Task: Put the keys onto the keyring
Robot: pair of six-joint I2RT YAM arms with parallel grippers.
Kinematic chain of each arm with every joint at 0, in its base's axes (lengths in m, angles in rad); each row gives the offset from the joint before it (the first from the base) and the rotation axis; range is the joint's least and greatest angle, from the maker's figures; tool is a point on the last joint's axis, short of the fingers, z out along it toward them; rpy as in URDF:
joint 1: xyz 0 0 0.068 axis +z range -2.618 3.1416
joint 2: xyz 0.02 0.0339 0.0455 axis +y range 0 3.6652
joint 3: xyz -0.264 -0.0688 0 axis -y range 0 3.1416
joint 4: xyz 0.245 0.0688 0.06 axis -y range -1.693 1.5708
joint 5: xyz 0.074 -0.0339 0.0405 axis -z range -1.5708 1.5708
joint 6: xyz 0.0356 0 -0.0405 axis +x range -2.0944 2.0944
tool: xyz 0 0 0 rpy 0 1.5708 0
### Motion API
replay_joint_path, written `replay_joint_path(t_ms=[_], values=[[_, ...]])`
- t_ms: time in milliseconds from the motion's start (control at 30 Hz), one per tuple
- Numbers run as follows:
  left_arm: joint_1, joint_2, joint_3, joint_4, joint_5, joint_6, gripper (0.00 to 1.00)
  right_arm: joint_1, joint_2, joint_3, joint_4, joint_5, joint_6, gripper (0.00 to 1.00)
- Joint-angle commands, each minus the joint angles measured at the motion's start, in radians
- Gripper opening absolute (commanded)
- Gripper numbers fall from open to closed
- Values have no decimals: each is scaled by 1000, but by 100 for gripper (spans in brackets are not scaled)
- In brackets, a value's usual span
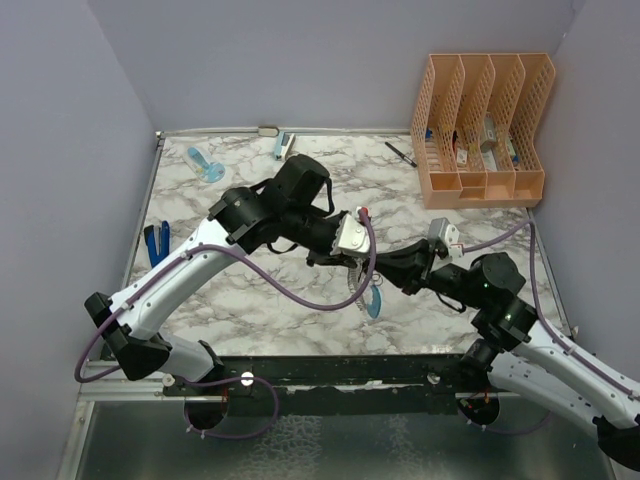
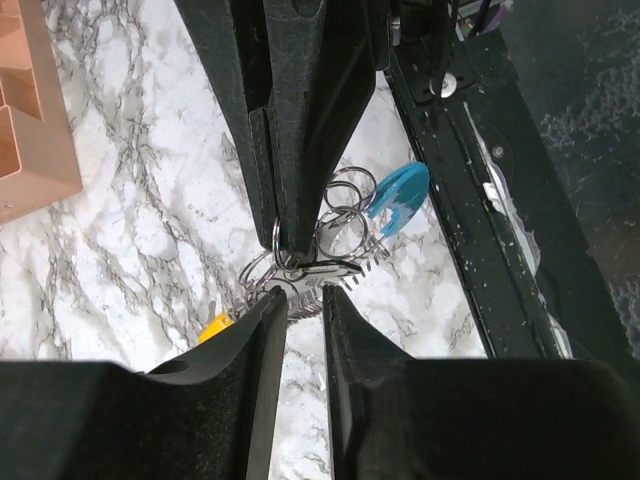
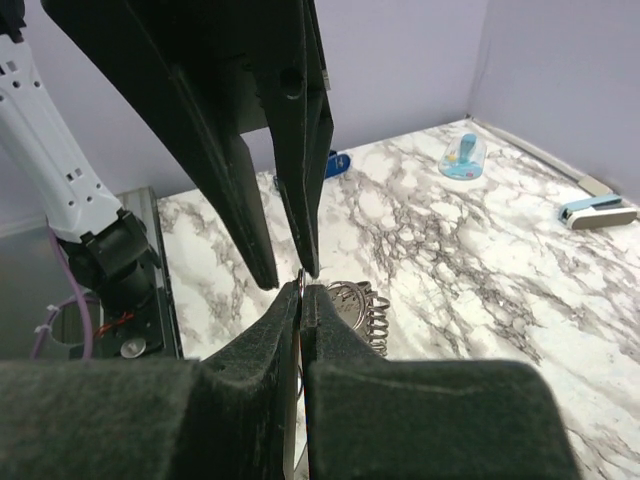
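Left gripper (image 2: 305,295), foreground of its own wrist view: fingers slightly parted, straddling the ribbed gray edge of the keyring (image 2: 345,220); whether they touch it cannot be told. Right gripper (image 3: 302,290), reaching in from the right: fingers pressed together, pinching a thin wire ring of the keyring. Keyring hangs in the air above the marble table (image 2: 130,230), about mid-width and toward the near edge, its light-blue section (image 2: 400,195) on the near side. Yellow key (image 2: 215,327) hangs just beside the ribbed edge, partly hidden by a left finger.
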Motion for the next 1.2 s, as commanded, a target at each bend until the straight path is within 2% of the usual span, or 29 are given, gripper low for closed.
replay_joint_path(t_ms=[0, 67, 233, 733, 833, 967, 1167], values=[[0, -30, 20, 30, 18, -22, 30, 5, -46, -33, 162, 66, 30, 2], [0, -23, 0, 53, 14, -28, 34, 5, -43, -44, 197, 58, 41, 2], [1, -13, -43, 96, 12, -31, 36, 5, -22, -45, 247, 11, 68, 1], [1, 7, -54, 134, 103, -42, 36, 5, -8, -46, 267, -50, 129, 2], [0, 6, -58, 134, 111, -42, 27, 5, -7, -48, 266, -52, 131, 2], [0, 0, -64, 133, 104, -37, 2, 5, -6, -49, 258, -60, 132, 1], [0, -15, -76, 115, 92, -23, 0, 5, -14, -52, 238, -61, 136, 2]])
